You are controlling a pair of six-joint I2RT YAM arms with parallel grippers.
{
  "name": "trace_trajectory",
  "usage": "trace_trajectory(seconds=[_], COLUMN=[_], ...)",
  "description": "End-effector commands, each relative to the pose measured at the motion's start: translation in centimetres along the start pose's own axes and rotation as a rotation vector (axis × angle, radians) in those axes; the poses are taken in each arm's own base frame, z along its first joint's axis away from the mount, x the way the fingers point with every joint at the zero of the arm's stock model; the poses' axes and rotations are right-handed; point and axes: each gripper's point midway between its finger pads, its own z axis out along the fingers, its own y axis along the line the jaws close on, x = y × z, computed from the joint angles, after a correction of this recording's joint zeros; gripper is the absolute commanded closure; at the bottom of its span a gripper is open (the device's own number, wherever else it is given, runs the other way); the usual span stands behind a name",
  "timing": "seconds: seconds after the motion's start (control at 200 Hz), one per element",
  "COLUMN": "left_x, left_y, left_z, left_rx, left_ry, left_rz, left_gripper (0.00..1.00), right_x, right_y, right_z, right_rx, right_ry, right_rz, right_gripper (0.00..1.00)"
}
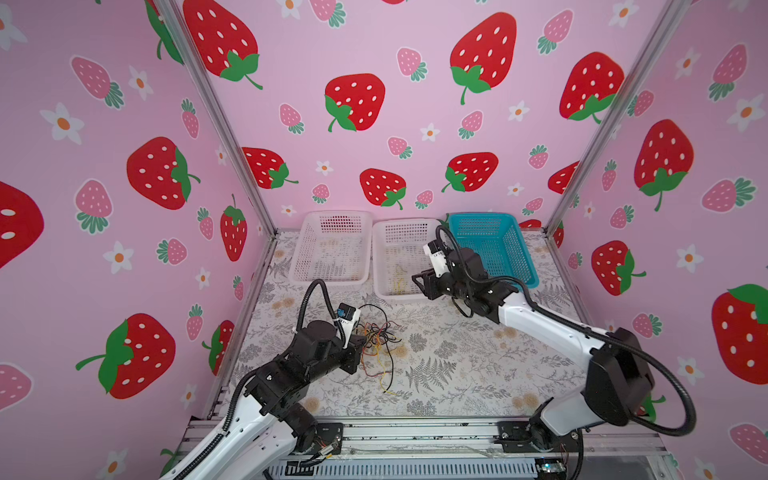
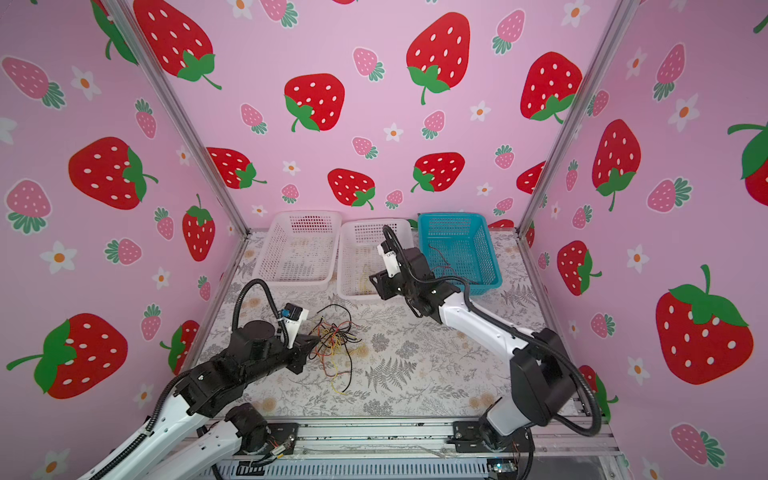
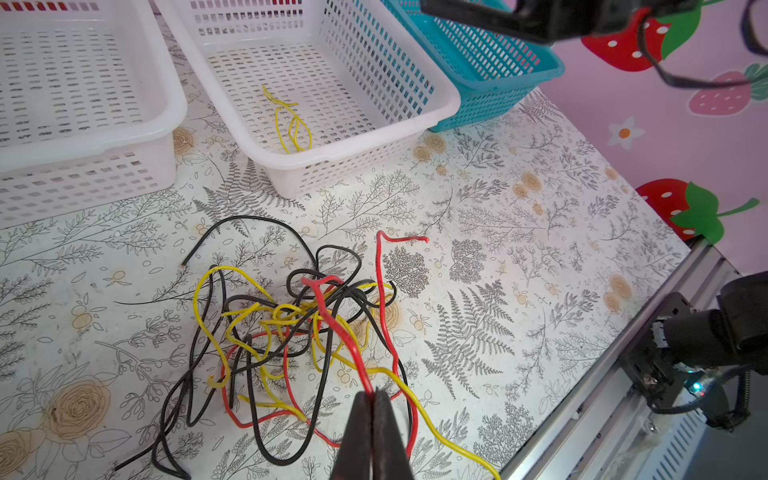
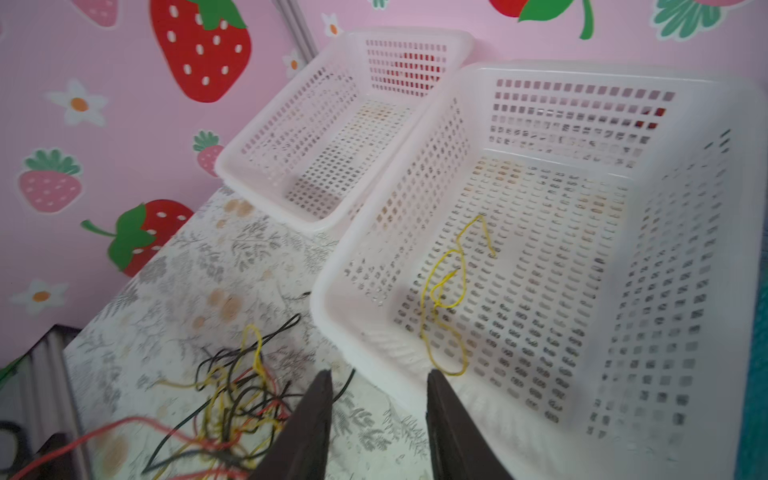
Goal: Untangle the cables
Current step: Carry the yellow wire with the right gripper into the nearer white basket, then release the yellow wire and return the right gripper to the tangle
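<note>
A tangle of black, yellow and red cables point(image 1: 379, 340) point(image 2: 336, 337) point(image 3: 286, 324) point(image 4: 232, 395) lies on the floral table. My left gripper point(image 3: 372, 392) point(image 1: 362, 338) is at its edge, shut on a red cable that rises out of the heap. A single yellow cable point(image 3: 291, 120) point(image 4: 444, 291) lies in the middle white basket point(image 3: 451, 99) point(image 1: 377, 257). Over that basket's front rim my right gripper point(image 4: 380, 374) point(image 1: 415, 279) stands open with nothing between its fingers. A thin red cable point(image 2: 440, 257) lies in the blue basket point(image 2: 478, 249).
An empty-looking white basket point(image 1: 303, 253) stands at the back left, beside the other two baskets in a row against the rear wall. Pink strawberry walls enclose three sides. An aluminium rail point(image 1: 415, 432) runs along the table's front edge.
</note>
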Motion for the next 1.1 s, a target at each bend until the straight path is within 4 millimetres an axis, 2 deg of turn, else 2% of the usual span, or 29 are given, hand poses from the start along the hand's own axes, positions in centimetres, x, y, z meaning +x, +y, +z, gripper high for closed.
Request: trace_trajectory(seconds=[0.0,0.09,0.19,0.29,0.355,0.435,0.53,0.815,0.975,1.095], left_x=[-0.8,-0.7,-0.8,-1.1,-1.5,-2.1,-3.0,-8.1,-10.1,-10.8], left_y=[-0.1,0.0,0.1,-0.4,-0.6,-1.0,-1.7,-5.1,-6.3,-7.3], left_z=[-0.1,0.1,0.4,0.8,0.9,0.8,0.5,-2.5,-4.1,-4.5], left_rx=[0.001,-0.004,-0.014,0.002,0.004,0.006,0.029,0.197,0.258,0.326], left_ry=[-0.026,-0.012,0.008,0.037,0.061,0.085,0.097,-0.017,-0.044,-0.050], left_rz=[-0.006,-0.011,-0.027,-0.046,-0.073,-0.107,-0.166,-0.418,-0.501,-0.571], left_gripper=[1.00,1.00,1.00,1.00,1.00,1.00,1.00,1.00,1.00,1.00], right_x=[1.6,4.2,6.0,6.7,7.0,7.7,8.6,13.4,13.5,12.7], right_y=[5.8,9.6,13.1,15.0,15.6,15.7,14.4,12.4,11.4,11.8], right_z=[-2.5,-4.7,-6.9,-8.2,-8.4,-8.0,-7.0,-5.6,-5.2,-5.3], right_rx=[-0.228,-0.343,-0.438,-0.438,-0.424,-0.395,-0.319,-0.307,-0.274,-0.292], right_ry=[-0.069,-0.088,-0.124,-0.164,-0.177,-0.162,-0.145,-0.127,-0.184,-0.241], right_rz=[0.006,-0.009,-0.046,-0.131,-0.177,-0.219,-0.235,-0.218,-0.214,-0.205], right_gripper=[0.58,0.57,0.56,0.55,0.55,0.55,0.55,0.56,0.56,0.55])
